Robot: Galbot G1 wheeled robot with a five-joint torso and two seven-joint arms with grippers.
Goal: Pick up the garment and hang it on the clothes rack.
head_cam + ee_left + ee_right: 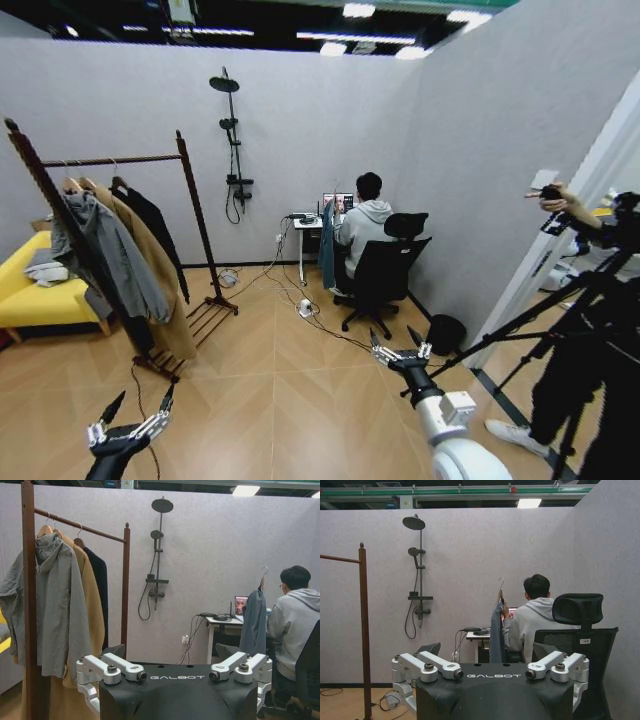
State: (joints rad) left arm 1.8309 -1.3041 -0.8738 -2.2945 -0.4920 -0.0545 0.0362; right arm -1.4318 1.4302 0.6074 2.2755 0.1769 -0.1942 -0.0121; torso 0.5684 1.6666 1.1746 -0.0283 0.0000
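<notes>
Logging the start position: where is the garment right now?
The garment hangs on its hanger at the far wall in the head view, beside the white desk, just left of the seated person, well right of the clothes rack.

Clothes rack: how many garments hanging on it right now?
3 on the clothes rack: grey hooded jacket nearest, tan coat behind it, black coat farthest. More could hide between them. The teal garment is not there; it hangs by the desk.

Black GALBOT-marked wrist housings, silver linkages, dark pointed fingertips, white forearm
</notes>
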